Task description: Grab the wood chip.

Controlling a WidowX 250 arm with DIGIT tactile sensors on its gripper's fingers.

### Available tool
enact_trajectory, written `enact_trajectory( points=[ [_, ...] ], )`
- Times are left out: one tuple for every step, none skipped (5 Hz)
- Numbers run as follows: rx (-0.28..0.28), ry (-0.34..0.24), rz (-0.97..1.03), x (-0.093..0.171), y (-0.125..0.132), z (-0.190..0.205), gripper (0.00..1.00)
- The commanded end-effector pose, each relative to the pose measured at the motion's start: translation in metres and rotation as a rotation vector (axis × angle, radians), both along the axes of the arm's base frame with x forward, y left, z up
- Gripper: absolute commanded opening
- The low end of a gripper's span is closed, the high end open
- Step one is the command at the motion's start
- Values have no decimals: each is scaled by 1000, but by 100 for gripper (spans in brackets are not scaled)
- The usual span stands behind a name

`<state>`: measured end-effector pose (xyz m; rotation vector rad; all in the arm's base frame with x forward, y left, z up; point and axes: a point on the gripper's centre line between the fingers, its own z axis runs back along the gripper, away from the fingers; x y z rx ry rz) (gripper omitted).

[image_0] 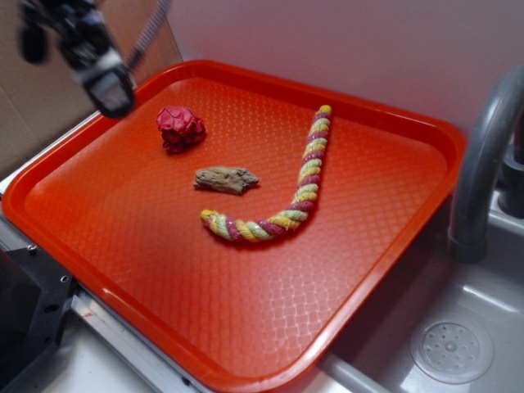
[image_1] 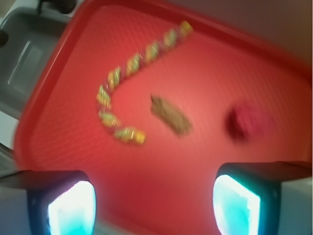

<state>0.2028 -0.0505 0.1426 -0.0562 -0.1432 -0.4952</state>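
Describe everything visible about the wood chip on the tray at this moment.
The wood chip is a small, flat, elongated piece of rough brown-grey wood with jagged ends. It lies flat on the red tray, near its middle, long axis roughly left to right in the exterior view. It sits between the wrinkly red ball and the curve of the braided rope, touching neither. The wrist view shows it blurred, ahead of the open gripper, which is well clear of it.
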Motion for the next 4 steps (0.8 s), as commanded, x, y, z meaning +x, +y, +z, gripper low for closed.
enact_trajectory(
  points=[
    [-6,-41,-273,27,20,-68,100],
    [33,-71,-293,34,27,-104,100],
    [83,-55,-319,22,11,-130,100],
    [122,-90,-512,-8,-19,-133,100]
  ],
)
